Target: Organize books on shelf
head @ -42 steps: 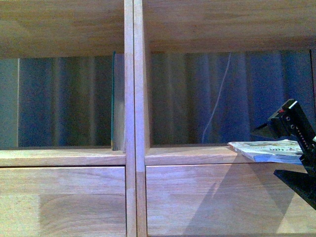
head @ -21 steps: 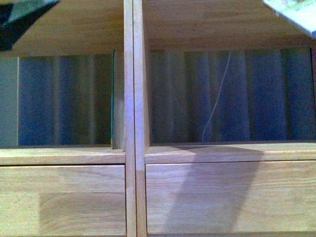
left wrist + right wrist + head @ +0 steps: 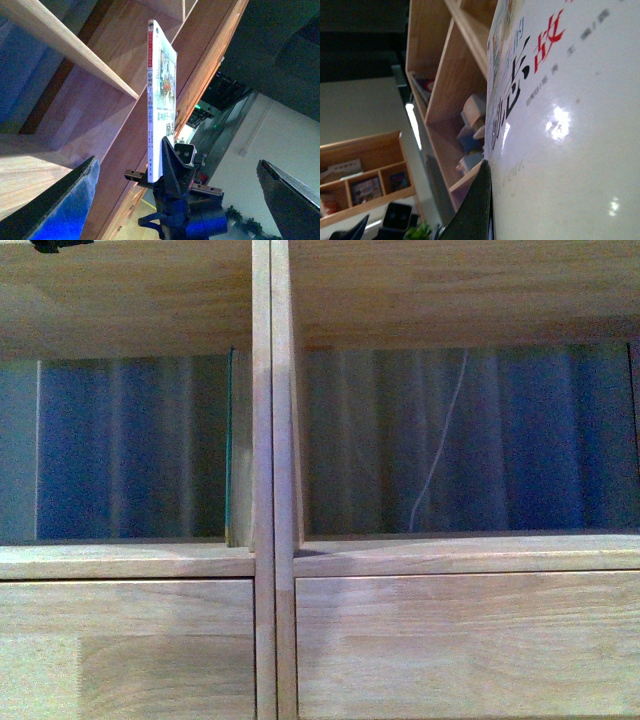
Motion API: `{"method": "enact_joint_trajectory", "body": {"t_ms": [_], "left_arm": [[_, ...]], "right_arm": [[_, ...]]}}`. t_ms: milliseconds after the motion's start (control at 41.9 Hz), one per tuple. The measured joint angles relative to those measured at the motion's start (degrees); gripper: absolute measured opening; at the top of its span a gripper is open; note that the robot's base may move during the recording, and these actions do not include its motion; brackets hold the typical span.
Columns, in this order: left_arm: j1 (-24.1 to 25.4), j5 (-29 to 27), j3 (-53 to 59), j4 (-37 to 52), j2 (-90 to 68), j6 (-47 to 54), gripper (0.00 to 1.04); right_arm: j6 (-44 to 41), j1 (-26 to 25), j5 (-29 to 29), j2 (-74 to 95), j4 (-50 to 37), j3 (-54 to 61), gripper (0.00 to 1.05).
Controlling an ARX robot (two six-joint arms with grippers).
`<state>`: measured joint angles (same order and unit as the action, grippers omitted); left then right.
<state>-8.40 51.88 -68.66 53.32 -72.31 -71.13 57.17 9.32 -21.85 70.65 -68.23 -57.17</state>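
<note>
A second ago my right pincer (image 3: 159,172) sat low at the lip of the right cubby with the white book (image 3: 161,100) lying flat in it. Half a second ago the book was already up at the top corner of the front view, and now it has gone from that view altogether. All that view shows is a black bit of a gripper at the top left edge, the shelf (image 3: 262,440) and the slim teal-edged book (image 3: 229,450), unmoved, standing on end in the left cubby against the middle upright. The white book now rises upright out of my right pincer, which is clamped on its lower edge, spine towards my left wrist camera and glossy cover filling the right one. My left pincer (image 3: 176,161) faces it with jaws wide apart, holding nothing; the book stands ahead of it, in line with the gap between its fingers, and the shelf boards lie beyond. I judge the lift and the turn to vertical done and the placing not yet made. The book is thin and held by one edge, so it may sag.
</note>
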Motion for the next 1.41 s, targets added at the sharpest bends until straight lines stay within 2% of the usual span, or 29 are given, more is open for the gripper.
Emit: {"method": "enact_joint_trajectory", "body": {"t_ms": [382,478,788,931,1122,1409], "left_arm": [[-0.66,0.48,0.00,3.04,0.33,2.16,0.97],[-0.66,0.42,0.00,3.04,0.39,2.25,0.97],[-3.04,0.35,0.00,6.36,0.68,0.37,0.97],[-5.68,0.37,0.00,4.66,0.96,1.51,0.97],[-6.10,-0.02,-0.79,2.51,0.68,2.91,0.97],[-6.01,-0.87,-1.31,-2.05,0.70,6.80,0.63]], "right_arm": [[-4.94,11.65,-6.56,1.62,3.80,-1.64,0.08],[-5.01,13.25,-7.89,1.66,3.72,-1.64,0.07],[-0.31,15.78,-14.01,3.26,-3.93,-1.55,0.07],[5.16,15.82,-16.66,5.05,-8.96,-0.46,0.07],[6.43,15.80,-19.98,5.14,-10.12,2.56,0.07],[6.05,15.28,-20.15,5.20,-9.38,4.04,0.07]]}}
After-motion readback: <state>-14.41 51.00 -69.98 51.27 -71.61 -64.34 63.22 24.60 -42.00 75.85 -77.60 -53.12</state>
